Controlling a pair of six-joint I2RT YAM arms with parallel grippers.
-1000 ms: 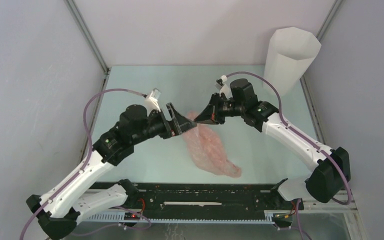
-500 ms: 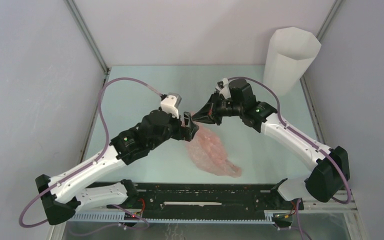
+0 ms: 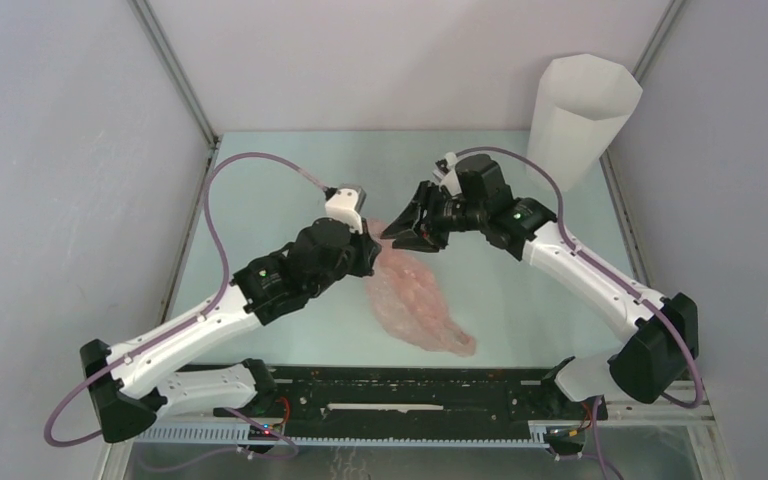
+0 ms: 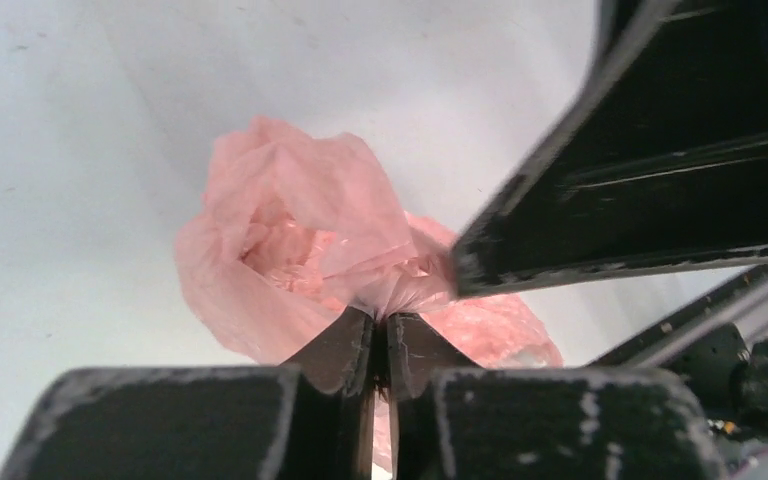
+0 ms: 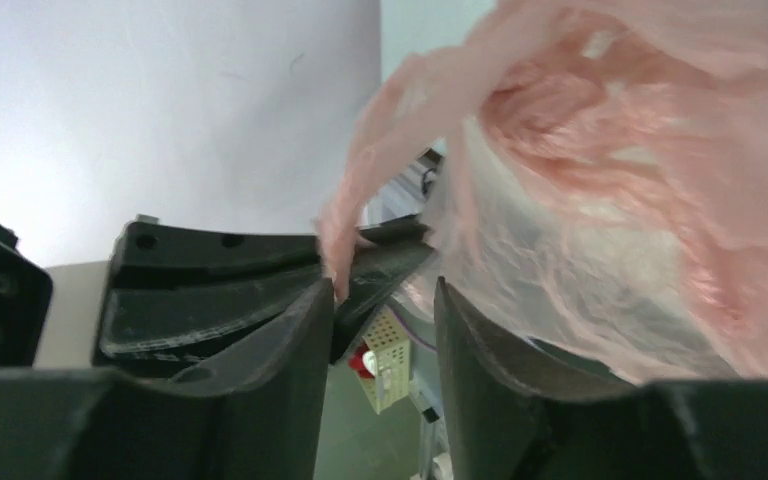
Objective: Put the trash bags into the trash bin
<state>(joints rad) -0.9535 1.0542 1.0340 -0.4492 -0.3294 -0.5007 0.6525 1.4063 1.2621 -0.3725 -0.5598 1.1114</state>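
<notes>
Left claw (image 4: 380, 340) nearer bag (image 3: 420, 300), pale-green tabletop (image 3: 280, 190)

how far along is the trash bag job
Done: nothing binned; the thin pale-pink plastic bag is outside the tall white faceted bin. In hand: left pincer shut on the bag's bunched end, right pincer open beside it. Left: carrying it over and dropping it in.

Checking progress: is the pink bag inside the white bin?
No, the pink bag hangs from the left gripper, apart from the bin in the far right corner.
</notes>
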